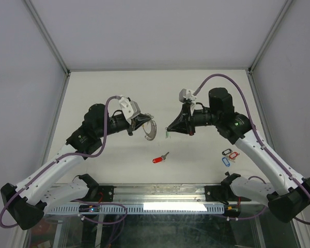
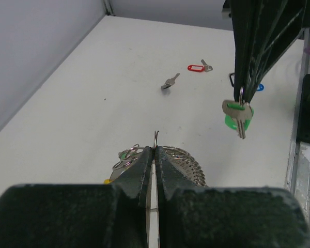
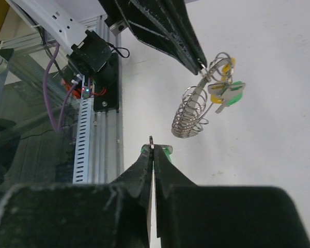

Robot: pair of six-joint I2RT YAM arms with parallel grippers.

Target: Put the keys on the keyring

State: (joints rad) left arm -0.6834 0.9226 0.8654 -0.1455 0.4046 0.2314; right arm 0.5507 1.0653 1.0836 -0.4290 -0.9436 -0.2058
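- The large silvery coiled-wire keyring (image 1: 150, 130) hangs over the middle of the white table top (image 1: 108, 93).
- The left gripper (image 2: 155, 151) has its jaws pinched narrow on the keyring's upright wire end.
- A yellow plastic tag (image 3: 228, 64) and a silver key with a green tag (image 3: 228, 91) hang on the coil.
- At 3 o'clock, just beside the keyring, the right gripper (image 3: 152, 155) is clamped tight on the small ring of another silver green-tagged key (image 2: 238, 114), which dangles below it.
- At 5 o'clock of the keyring, a red-tagged silver key (image 1: 159, 159) lies on the table.
- At 4 o'clock, well apart, sits a cluster of blue, red and dark tags (image 1: 228, 155).
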